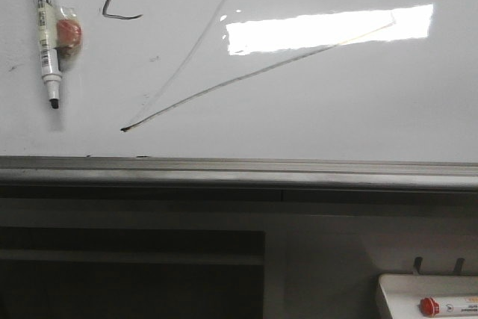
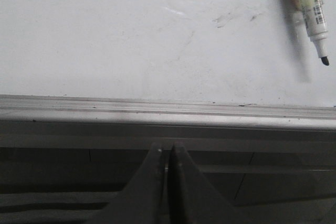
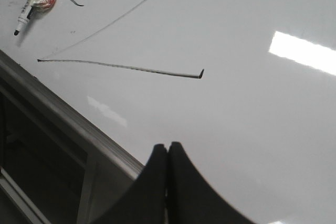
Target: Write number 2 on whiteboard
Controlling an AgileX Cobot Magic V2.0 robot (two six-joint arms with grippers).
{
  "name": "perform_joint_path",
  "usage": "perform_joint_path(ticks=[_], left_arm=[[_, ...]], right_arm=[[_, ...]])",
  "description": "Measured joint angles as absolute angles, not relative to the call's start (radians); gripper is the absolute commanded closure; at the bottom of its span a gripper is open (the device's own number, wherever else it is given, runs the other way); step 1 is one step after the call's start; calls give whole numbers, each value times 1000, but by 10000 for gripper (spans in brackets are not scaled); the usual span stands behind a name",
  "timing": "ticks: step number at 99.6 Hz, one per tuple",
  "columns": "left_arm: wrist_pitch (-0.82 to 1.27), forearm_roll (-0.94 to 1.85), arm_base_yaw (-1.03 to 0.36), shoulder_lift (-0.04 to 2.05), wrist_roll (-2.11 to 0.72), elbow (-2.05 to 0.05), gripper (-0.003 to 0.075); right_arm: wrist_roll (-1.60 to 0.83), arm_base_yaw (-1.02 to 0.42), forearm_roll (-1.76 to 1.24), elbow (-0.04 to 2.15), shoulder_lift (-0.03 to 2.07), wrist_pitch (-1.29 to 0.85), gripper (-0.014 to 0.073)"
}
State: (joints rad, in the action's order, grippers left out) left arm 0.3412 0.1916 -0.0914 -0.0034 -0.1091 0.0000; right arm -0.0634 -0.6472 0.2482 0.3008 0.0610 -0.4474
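Observation:
The whiteboard (image 1: 314, 110) fills the upper front view, with a bright glare and a grey rail (image 1: 239, 169) along its near edge. The number 2 (image 1: 224, 84) is drawn on it in thin black line; the right wrist view shows its hook, diagonal and base stroke (image 3: 121, 66). A white marker (image 1: 46, 31) with its black tip bare lies on the board at the left, also in the left wrist view (image 2: 314, 11). My left gripper (image 2: 167, 150) is shut and empty below the rail. My right gripper (image 3: 167, 148) is shut and empty over the board.
A small white tray (image 1: 429, 296) with a red-capped marker (image 1: 448, 306) sits at the lower right, below the board. A small red-and-clear object (image 1: 69, 31) is stuck beside the lying marker. Dark shelving lies under the rail.

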Motion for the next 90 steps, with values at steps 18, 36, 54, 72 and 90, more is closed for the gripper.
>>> perform_joint_path(ticks=[18, 36, 54, 72, 90], left_arm=[[341, 192, -91, -3, -109, 0, 741], [341, 192, -91, -3, -109, 0, 741], [341, 192, -91, -3, -109, 0, 741], [341, 192, -91, -3, -109, 0, 741], [341, 192, -91, -3, -109, 0, 741]], right_arm=[[-63, -647, 248, 301, 61, -447, 664], [-63, -647, 248, 273, 61, -448, 664], [-39, -643, 248, 190, 61, -452, 665], [114, -561, 248, 41, 61, -276, 664], [147, -408, 250, -15, 61, -194, 665]])
